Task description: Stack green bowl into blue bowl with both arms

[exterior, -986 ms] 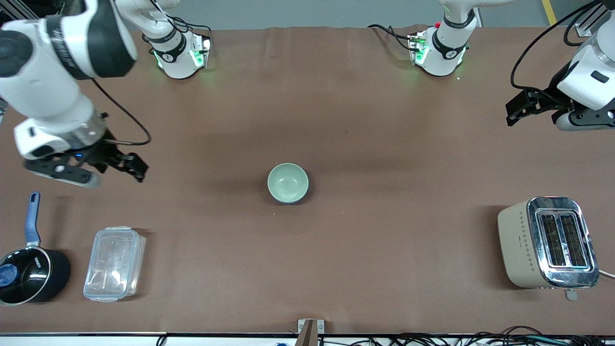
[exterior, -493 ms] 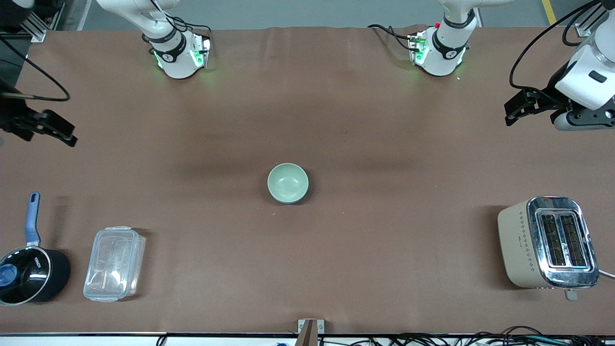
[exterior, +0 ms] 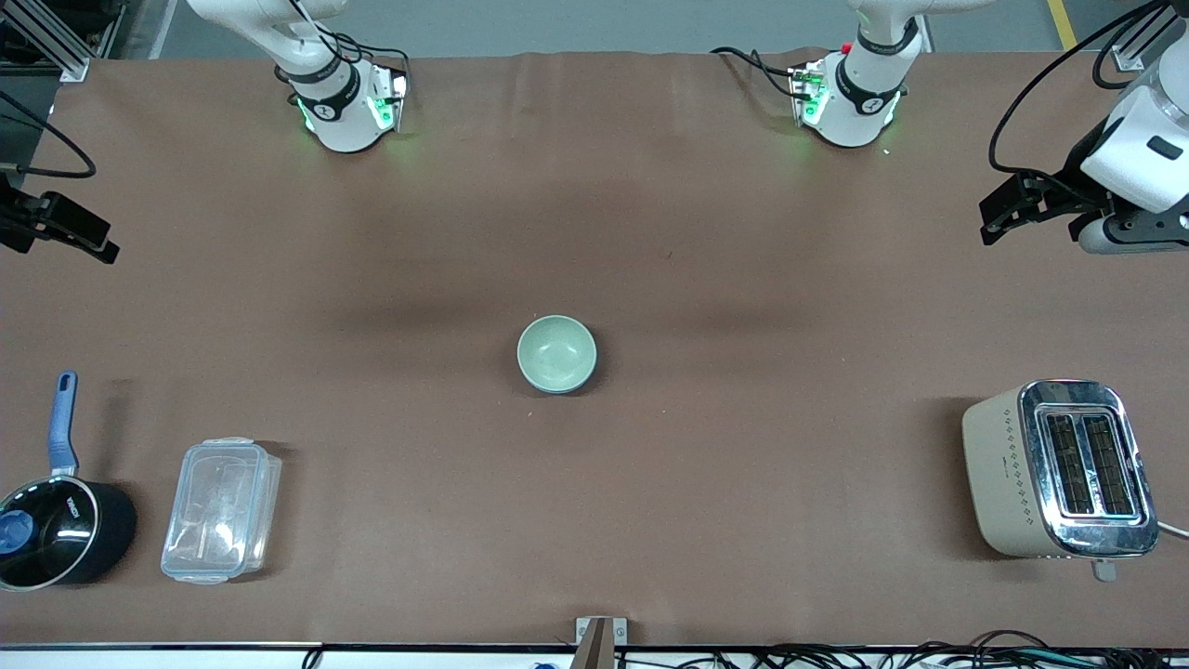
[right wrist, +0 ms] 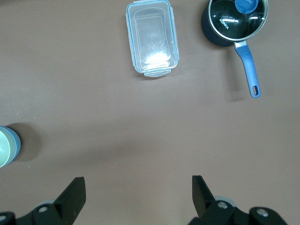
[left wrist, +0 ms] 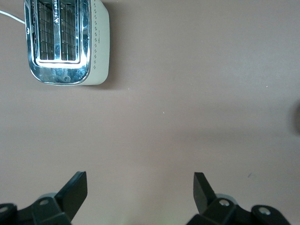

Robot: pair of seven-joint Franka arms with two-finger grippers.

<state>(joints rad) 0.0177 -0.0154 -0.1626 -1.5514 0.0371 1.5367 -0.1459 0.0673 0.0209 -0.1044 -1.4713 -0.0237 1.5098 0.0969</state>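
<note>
The green bowl (exterior: 556, 352) sits inside the blue bowl (exterior: 560, 390) at the middle of the table; only a thin blue rim shows under it. In the right wrist view the green bowl (right wrist: 3, 149) and the blue bowl's side (right wrist: 16, 142) show at the frame's edge. My left gripper (exterior: 999, 212) is open and empty in the air over the left arm's end of the table, as the left wrist view (left wrist: 140, 180) shows. My right gripper (exterior: 79, 237) is open and empty over the right arm's end of the table; the right wrist view (right wrist: 138, 185) shows bare table under it.
A beige toaster (exterior: 1059, 469) (left wrist: 68, 42) stands near the front camera at the left arm's end. A clear plastic container (exterior: 221, 509) (right wrist: 152, 37) and a black saucepan with a blue handle (exterior: 56, 530) (right wrist: 234, 21) stand at the right arm's end.
My right arm has swung away from the spot over the table by the saucepan, out toward the table's end, mostly leaving the front view. My left gripper has barely moved. The bowls have not moved.
</note>
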